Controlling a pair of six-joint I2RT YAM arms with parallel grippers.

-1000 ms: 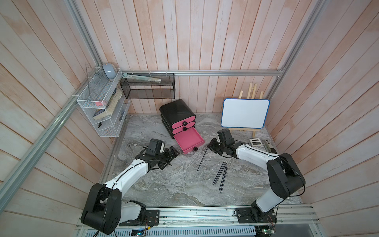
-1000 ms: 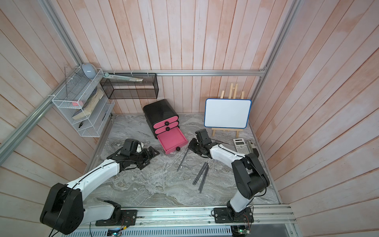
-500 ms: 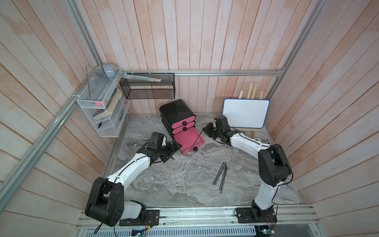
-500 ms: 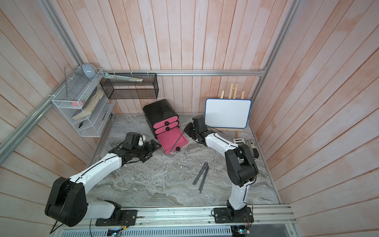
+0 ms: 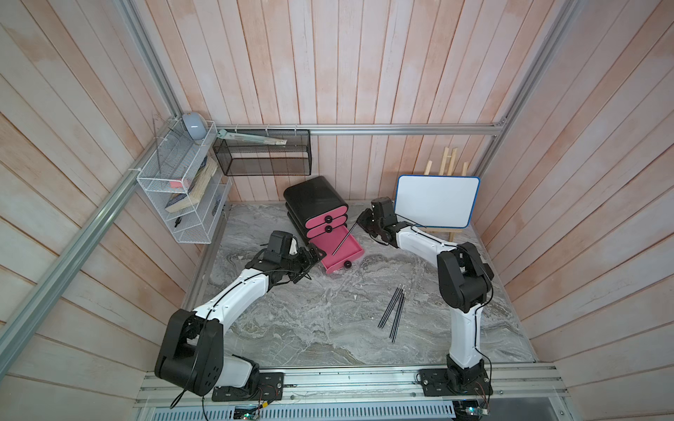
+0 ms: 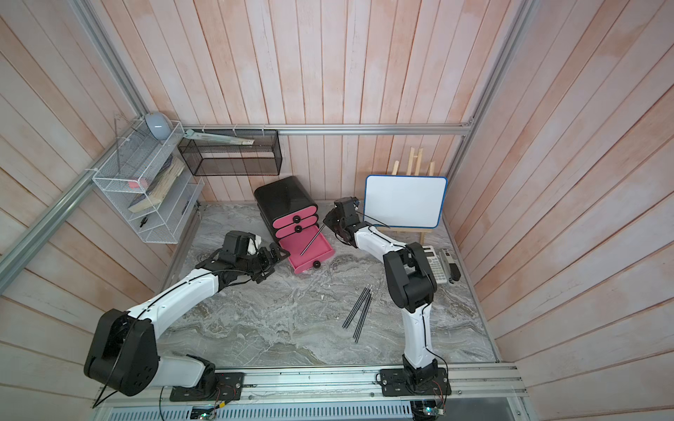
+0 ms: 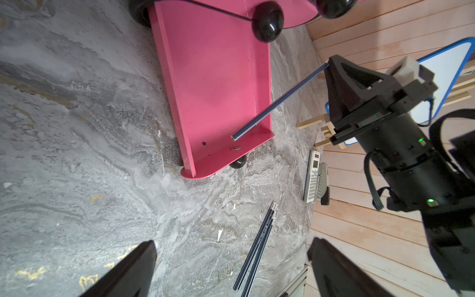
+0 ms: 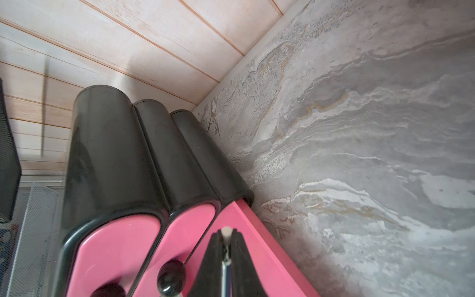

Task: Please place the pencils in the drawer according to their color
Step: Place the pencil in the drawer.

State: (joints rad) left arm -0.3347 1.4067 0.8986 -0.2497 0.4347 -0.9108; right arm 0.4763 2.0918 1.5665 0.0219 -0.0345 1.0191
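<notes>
Marble-patterned table (image 5: pixel 310 328), boxed in by pale plank walls.

- Cabinet (image 5: pixel 310 197): black, rounded, at the back of the table, with three pink fronts and black knobs. The upper two are shut.
- Bottom drawer (image 5: pixel 355 248): pulled well out, its pink floor showing in both top views.
- Right gripper (image 5: pixel 360 223): just beside the cabinet's front, above the drawer's far side. Its jaws are clamped on one end of a pencil, and the right wrist view shows the eraser end poking out between the fingers (image 8: pixel 213 257).
- Pencil (image 5: pixel 344 240): dark, and slants down from the right gripper across the open drawer. Its free end is low over the drawer floor near the front wall; I cannot tell whether it touches.
- Left gripper (image 5: pixel 312 265): low over the table, just beside the drawer's near side. Its jaws stand wide apart, holding nothing.
- Loose pencils (image 5: pixel 394 310): a small dark bunch lying close together on the table, well apart from the drawer, toward the right arm's base.
- Whiteboard (image 5: pixel 436 202): on a wooden easel, behind the right gripper.
- Calculator (image 6: pixel 434 264): at the table's right edge.
- Mesh basket (image 5: pixel 262 156) and wire rack (image 5: pixel 175 189): mounted on the walls.
</notes>
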